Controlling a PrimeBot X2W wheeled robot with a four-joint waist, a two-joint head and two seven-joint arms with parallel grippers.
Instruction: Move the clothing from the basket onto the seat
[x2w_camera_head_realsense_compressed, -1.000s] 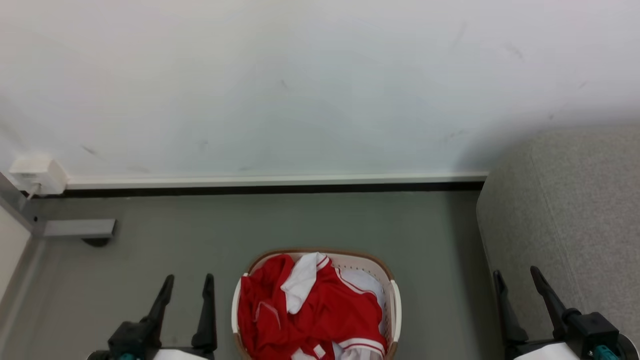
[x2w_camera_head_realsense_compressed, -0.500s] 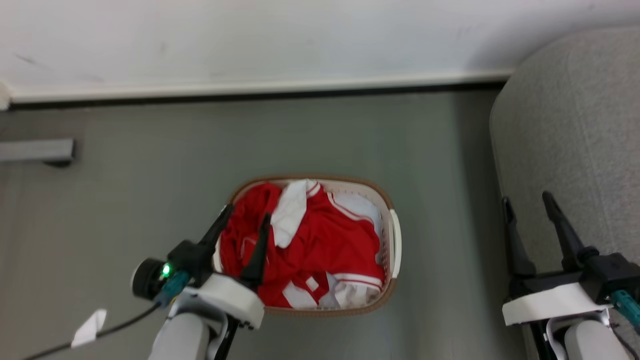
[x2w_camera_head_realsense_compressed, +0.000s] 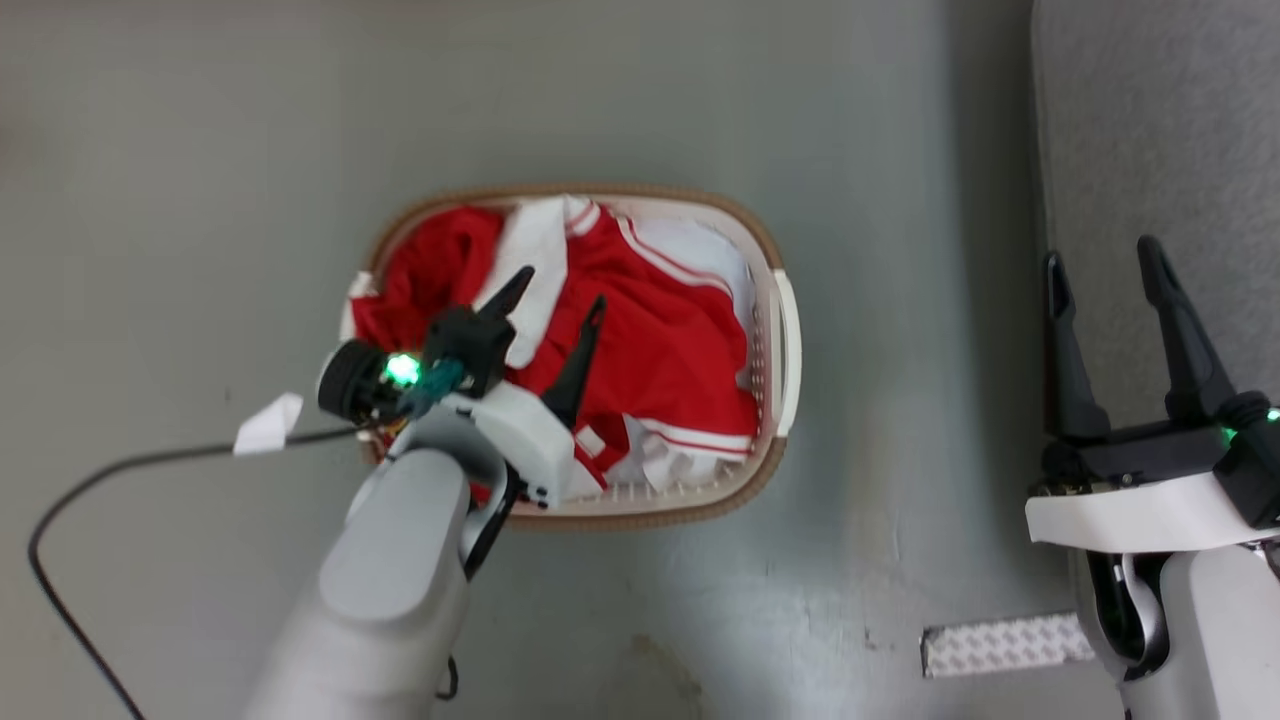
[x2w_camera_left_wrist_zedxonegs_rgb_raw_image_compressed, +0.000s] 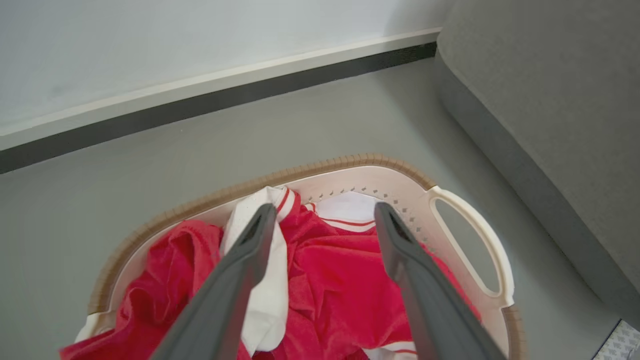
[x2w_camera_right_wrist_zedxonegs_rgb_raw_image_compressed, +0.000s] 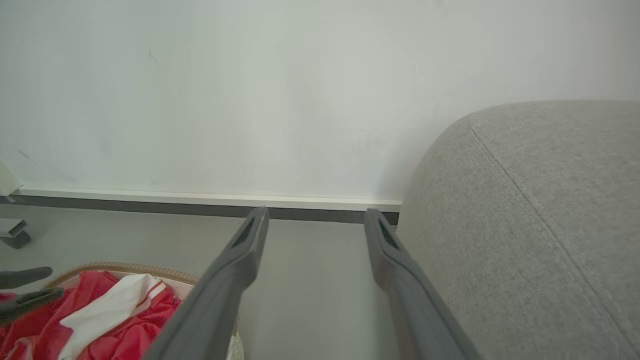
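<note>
- Clothing (x2w_camera_head_realsense_compressed: 660, 350), red with a white collar and stripes, lies crumpled in the basket (x2w_camera_head_realsense_compressed: 785, 320) and fills most of it
- Basket stands on the grey floor (x2w_camera_head_realsense_compressed: 200, 150), left of the seat (x2w_camera_head_realsense_compressed: 1150, 130), with bare floor between them
- Left gripper (x2w_camera_head_realsense_compressed: 560, 287) hangs over the left half of the heap, fingers spread wide with nothing between them; in the left wrist view one finger crosses the white collar, though whether the tips touch the cloth cannot be told
- Right gripper (x2w_camera_head_realsense_compressed: 1099, 252) is spread wide and empty, held at the seat's near edge, well apart from the basket
- Dark cable (x2w_camera_head_realsense_compressed: 100, 480) with a white tag (x2w_camera_head_realsense_compressed: 268, 425) trails over the floor beside the left arm
- Pale textured strip (x2w_camera_head_realsense_compressed: 1005, 645) lies on the floor near the right arm
</note>
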